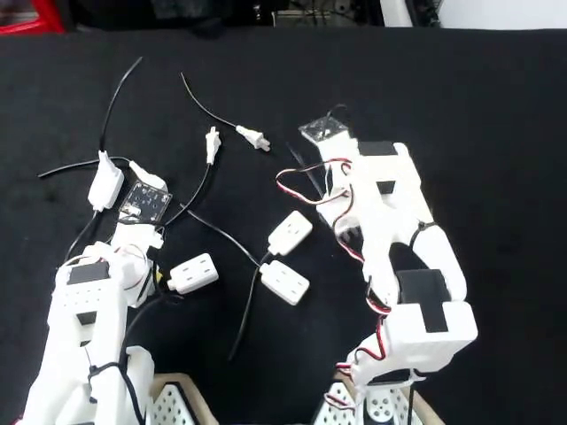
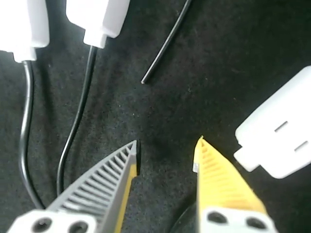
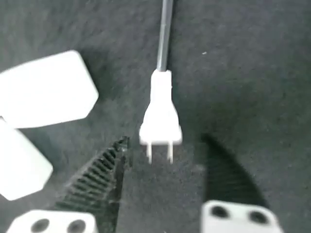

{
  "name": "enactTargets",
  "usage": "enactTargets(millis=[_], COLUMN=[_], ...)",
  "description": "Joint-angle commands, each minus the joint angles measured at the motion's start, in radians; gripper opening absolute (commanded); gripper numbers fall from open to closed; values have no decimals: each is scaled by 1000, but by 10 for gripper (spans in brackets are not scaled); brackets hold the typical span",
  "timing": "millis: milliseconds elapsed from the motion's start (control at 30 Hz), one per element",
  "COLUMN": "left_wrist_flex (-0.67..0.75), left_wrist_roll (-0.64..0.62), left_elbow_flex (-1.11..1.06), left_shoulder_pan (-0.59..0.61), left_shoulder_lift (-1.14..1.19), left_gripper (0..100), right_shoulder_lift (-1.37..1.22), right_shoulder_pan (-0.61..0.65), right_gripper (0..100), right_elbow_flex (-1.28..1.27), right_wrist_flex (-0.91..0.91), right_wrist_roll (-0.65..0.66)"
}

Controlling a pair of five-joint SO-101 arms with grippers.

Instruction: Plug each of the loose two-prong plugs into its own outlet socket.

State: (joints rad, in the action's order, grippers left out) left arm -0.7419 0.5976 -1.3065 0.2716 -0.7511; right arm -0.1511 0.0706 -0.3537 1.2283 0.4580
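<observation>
Here, two-prong plug point(image 3: 160, 121): likely light, stiff, slick; my open right gripper point(image 3: 164, 144) should pinch its flat body.

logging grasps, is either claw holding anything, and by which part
Nothing held: left claw and right claw are open; a plug lies loose by the right one.

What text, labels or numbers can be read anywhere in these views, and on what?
None legible. The outlet socket shows only bare slots, the two-prong plug is plain white, and the specks on the small dark board at an arm's wrist are too small to read.
</observation>
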Motion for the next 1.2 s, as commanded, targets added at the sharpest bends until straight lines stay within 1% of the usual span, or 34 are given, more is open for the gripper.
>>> enactTargets(millis=[0,133,233,400,500,800,933,1000,1067,1167], left_wrist_flex=[6,6,6,6,8,6,6,6,6,8], left_wrist_roll=[6,6,6,6,5,6,6,6,6,6], left_elbow_flex=[7,7,7,7,7,7,7,7,7,7], left_shoulder_pan=[1,1,1,1,1,1,1,1,1,1], left_shoulder_lift=[-23,-23,-23,-23,-23,-23,-23,-23,-23,-23], left_gripper=[191,191,191,191,191,191,191,191,191,191], right_shoulder_lift=[19,19,19,16,5,-202,-262,-268,-265,-268], right_shoulder_pan=[6,12,9,26,31,-17,-21,-20,-20,-20], right_gripper=[273,230,188,75,43,44,44,70,120,171], right_elbow_flex=[48,51,64,74,70,143,191,213,214,214], right_wrist_flex=[20,20,-14,-61,-69,-117,-80,-44,-25,14], right_wrist_roll=[94,150,199,199,206,219,239,242,247,293])
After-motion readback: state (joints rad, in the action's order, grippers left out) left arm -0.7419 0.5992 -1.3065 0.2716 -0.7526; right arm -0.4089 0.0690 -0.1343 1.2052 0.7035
